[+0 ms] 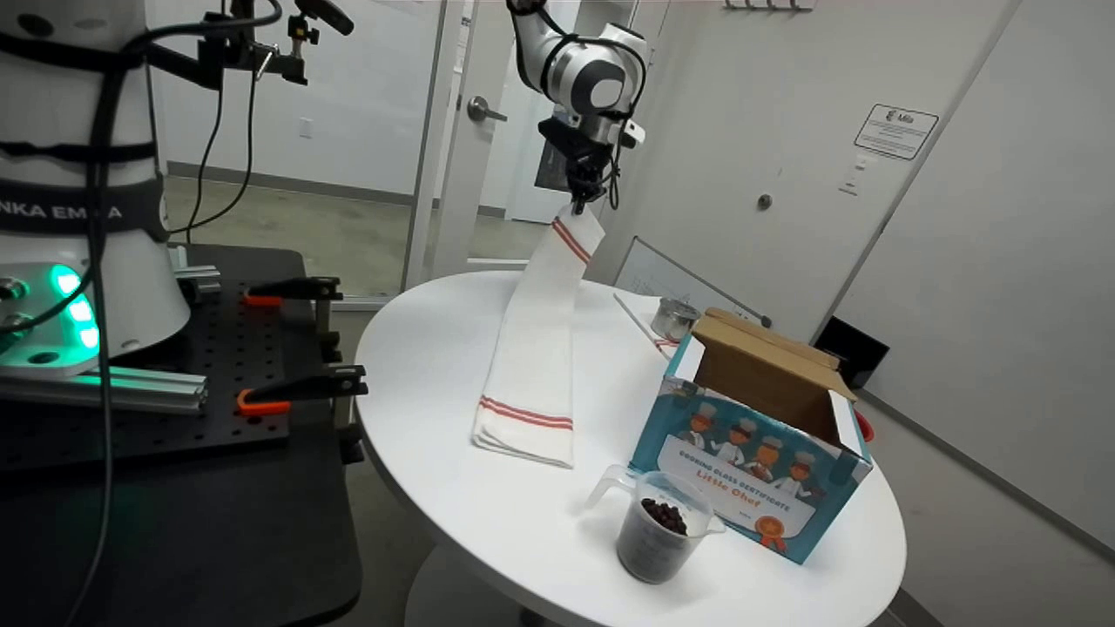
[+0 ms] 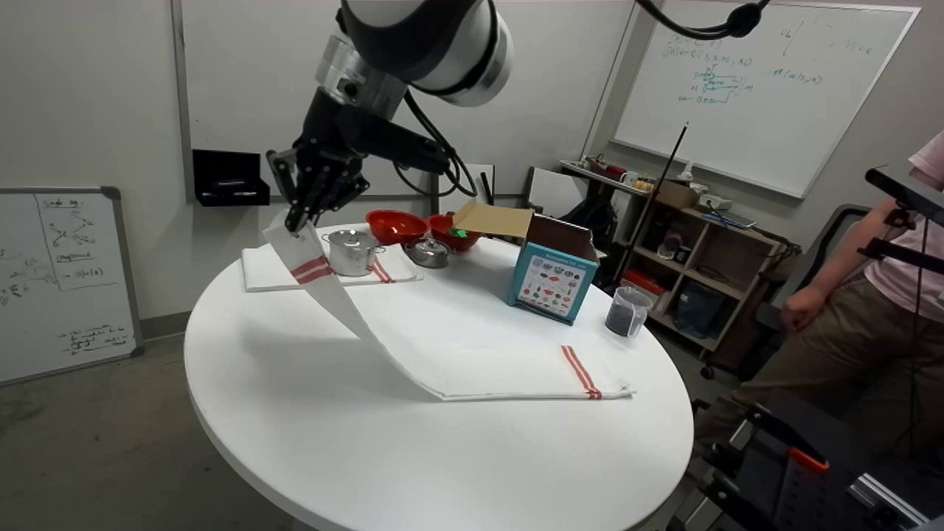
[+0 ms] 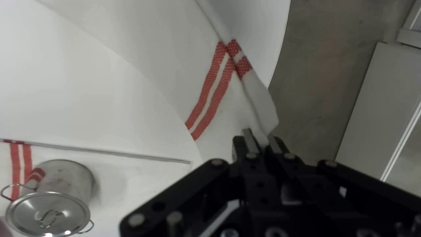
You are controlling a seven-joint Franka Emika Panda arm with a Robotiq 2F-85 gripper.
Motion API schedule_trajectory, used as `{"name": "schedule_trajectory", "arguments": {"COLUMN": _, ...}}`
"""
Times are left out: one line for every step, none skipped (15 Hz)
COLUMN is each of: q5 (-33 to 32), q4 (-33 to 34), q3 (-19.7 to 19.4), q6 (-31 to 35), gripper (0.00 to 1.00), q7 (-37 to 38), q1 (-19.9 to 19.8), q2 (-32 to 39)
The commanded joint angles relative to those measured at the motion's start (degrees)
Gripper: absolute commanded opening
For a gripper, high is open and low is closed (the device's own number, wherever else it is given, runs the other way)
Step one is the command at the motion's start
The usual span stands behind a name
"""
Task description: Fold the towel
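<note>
The towel is white with red stripes at both ends and looks like a long, narrow folded strip. My gripper is shut on one end corner and holds that end raised above the table's far side. In an exterior view the towel slopes down from the gripper; its other striped end lies flat on the table. In the wrist view, the raised end of the towel passes between the fingertips, its edge curled over near the stripes. The cloth between the fingers is partly hidden.
The round white table also bears a colourful cardboard box, a measuring cup with dark contents, a metal pot on another striped cloth, a lidded pan and red bowls. A person sits beside the table.
</note>
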Motion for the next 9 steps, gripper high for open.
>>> {"name": "schedule_trajectory", "arguments": {"q5": 2.4, "q4": -2.4, "q3": -0.9, "q6": 0.7, "gripper": 0.02, "q7": -0.7, "q1": 0.2, "q2": -1.7}}
{"name": "schedule_trajectory", "arguments": {"q5": 2.6, "q4": -3.8, "q3": -1.1, "q6": 0.9, "gripper": 0.07, "q7": -0.8, "q1": 0.0, "q2": -2.7}}
{"name": "schedule_trajectory", "arguments": {"q5": 2.6, "q4": -3.7, "q3": -1.2, "q6": 0.9, "gripper": 0.07, "q7": -0.8, "q1": 0.0, "q2": -2.7}}
{"name": "schedule_trajectory", "arguments": {"q5": 2.6, "q4": -3.6, "q3": -1.2, "q6": 0.9, "gripper": 0.07, "q7": -0.8, "q1": 0.1, "q2": -2.6}}
{"name": "schedule_trajectory", "arguments": {"q5": 2.6, "q4": -3.5, "q3": -1.2, "q6": 0.9, "gripper": 0.07, "q7": -0.8, "q1": 0.2, "q2": -2.3}}
{"name": "schedule_trajectory", "arguments": {"q5": 2.6, "q4": -3.5, "q3": -1.2, "q6": 0.9, "gripper": 0.02, "q7": -0.8, "q1": 0.4, "q2": -2.2}}
{"name": "schedule_trajectory", "arguments": {"q5": 2.3, "q4": -4.8, "q3": -2.5, "q6": 2.7, "gripper": 0.02, "q7": 1.9, "q1": 1.3, "q2": -3.4}}
{"name": "schedule_trajectory", "arguments": {"q5": 2.6, "q4": -7.0, "q3": -4.0, "q6": 5.9, "gripper": 0.02, "q7": 5.8, "q1": 2.2, "q2": -4.7}}
{"name": "schedule_trajectory", "arguments": {"q5": 3.4, "q4": -9.2, "q3": -4.6, "q6": 8.4, "gripper": 0.02, "q7": 8.2, "q1": 2.5, "q2": -6.1}}
